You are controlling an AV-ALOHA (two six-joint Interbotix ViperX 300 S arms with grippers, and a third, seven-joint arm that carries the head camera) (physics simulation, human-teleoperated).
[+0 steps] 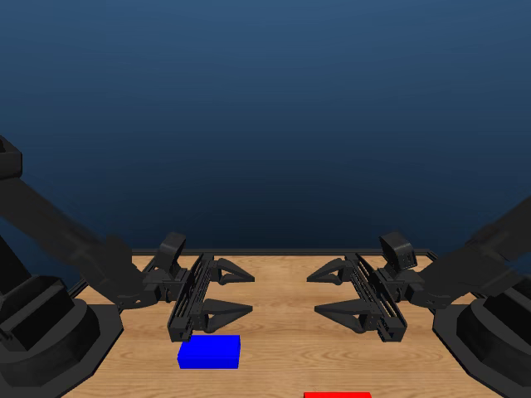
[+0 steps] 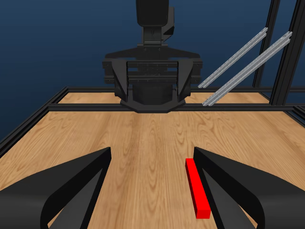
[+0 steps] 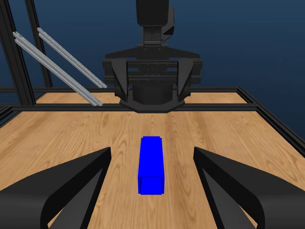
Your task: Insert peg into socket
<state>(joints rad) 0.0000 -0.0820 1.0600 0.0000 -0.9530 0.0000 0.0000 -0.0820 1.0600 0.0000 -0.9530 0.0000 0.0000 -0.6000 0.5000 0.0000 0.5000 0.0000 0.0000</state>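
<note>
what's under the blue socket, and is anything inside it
The socket lies flat on the bare wooden table, with nothing on it. Its end face shows a recessed square opening; how deep it goes and what it holds cannot be seen.

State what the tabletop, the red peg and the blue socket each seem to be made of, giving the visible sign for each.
Tabletop: wood, light matte finish; grain lines run across it.
Peg: flat bright red, no grain or shine; possibly plastic or painted, the render leaves it open.
Socket: uniform bright blue, matte, one end face darker; likewise plastic-looking, not certain.
</note>
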